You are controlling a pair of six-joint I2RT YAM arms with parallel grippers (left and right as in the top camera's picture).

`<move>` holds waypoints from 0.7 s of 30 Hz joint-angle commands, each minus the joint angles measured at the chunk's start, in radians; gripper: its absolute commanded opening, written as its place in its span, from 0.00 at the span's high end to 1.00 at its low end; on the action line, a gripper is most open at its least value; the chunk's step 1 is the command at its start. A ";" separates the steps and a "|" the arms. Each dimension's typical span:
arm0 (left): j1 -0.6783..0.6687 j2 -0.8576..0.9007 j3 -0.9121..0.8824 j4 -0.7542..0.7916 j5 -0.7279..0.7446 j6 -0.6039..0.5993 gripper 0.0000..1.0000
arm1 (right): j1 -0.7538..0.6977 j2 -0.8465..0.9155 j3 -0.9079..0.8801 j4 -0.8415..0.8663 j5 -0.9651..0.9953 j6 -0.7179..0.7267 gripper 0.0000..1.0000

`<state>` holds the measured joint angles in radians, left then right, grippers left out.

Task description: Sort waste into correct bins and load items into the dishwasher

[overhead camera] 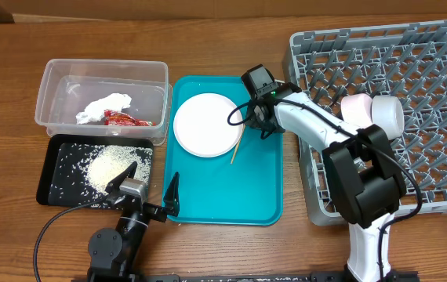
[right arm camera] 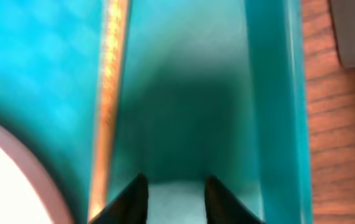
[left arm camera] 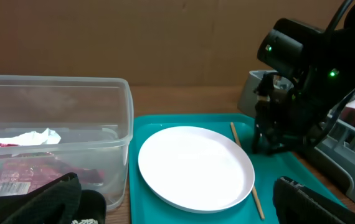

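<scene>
One chopstick point(right arm camera: 108, 93) lies on the teal tray point(right arm camera: 184, 93), just left of the right claw point(right arm camera: 174, 202). The claw's fingers stand narrowly apart and hold nothing. The plate point(overhead camera: 205, 124) lies left of the chopstick. The left claw point(overhead camera: 154, 172) is spread wide at the tray's near-left corner. Print on the red wrapper point(left arm camera: 22, 174) in the clear tub point(left arm camera: 118, 124) is unreadable. The overhead view shows the rice point(overhead camera: 114, 163) in the black tray point(overhead camera: 59, 184) and the dish rack point(overhead camera: 443, 180) with a pink bowl point(overhead camera: 355, 106) and white cup point(overhead camera: 388, 113).
</scene>
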<state>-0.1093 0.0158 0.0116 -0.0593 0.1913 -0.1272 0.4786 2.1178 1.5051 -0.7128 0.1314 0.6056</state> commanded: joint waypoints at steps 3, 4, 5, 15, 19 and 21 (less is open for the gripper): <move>0.006 -0.011 -0.007 0.004 0.008 -0.007 0.00 | 0.010 -0.086 0.009 0.080 -0.005 -0.064 0.50; 0.006 -0.011 -0.007 0.004 0.008 -0.007 0.00 | 0.010 -0.084 0.008 0.091 -0.005 -0.064 0.50; 0.006 -0.011 -0.007 0.004 0.008 -0.007 0.00 | 0.009 -0.078 0.006 0.107 -0.005 -0.064 0.50; 0.006 -0.011 -0.007 0.004 0.008 -0.007 0.00 | 0.010 0.042 0.004 0.178 -0.003 -0.064 0.51; 0.006 -0.011 -0.007 0.004 0.008 -0.007 0.00 | 0.010 0.065 0.004 0.144 -0.001 -0.064 0.61; 0.006 -0.011 -0.007 0.004 0.008 -0.007 0.00 | 0.010 0.065 0.004 0.112 0.000 -0.064 0.74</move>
<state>-0.1093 0.0158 0.0116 -0.0589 0.1913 -0.1272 0.4835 2.1590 1.5120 -0.5724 0.1356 0.5350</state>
